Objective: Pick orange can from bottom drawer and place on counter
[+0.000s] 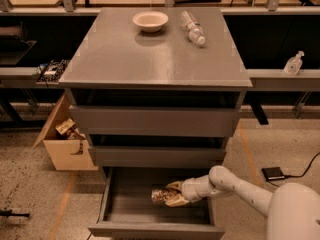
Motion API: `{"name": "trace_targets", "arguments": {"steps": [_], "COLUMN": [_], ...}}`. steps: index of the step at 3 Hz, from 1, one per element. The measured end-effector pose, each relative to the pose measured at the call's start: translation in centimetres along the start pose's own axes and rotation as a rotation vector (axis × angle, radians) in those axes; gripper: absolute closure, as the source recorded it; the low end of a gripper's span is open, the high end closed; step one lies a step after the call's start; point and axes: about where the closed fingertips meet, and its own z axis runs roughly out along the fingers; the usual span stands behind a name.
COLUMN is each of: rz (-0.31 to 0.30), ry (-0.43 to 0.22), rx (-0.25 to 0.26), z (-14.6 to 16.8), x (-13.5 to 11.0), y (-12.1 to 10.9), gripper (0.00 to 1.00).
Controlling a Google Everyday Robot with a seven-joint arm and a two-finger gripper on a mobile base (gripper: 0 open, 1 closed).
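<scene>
Open bottom drawer (150,230): hand (174,194) pinches orange can (159,196) mid-floor; bare room toward 9 o'clock, front edge at 6 o'clock.

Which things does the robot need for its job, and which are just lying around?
For the job: can, bottom drawer, counter, and the pincer, down in the drawer at the can.
Lying about: bowl, bottle, cardboard box, pump bottle.

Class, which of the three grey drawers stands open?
The bottom drawer, the lowest: only it is pulled out, showing its inside. The claw is in it, at the orange can.
</scene>
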Motion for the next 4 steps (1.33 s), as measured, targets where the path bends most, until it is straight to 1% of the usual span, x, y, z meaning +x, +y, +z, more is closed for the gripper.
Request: {"name": "trace_targets", "arguments": {"steps": [1,2,3,4], "rz": [-0.037,-0.135,-0.246,-0.242], "ry": [0.007,0.047,0.100,0.099], "rx": [0.031,0.164,0.331,0.309], "z": [-1.7,-7.0,-13.2,-12.4], "x": [-1.5,-4.9,-9.2,-9.5], "y": [0.1,-0.8,-0.2,3.1], "gripper": [1.00,1.00,1.00,1.00]}}
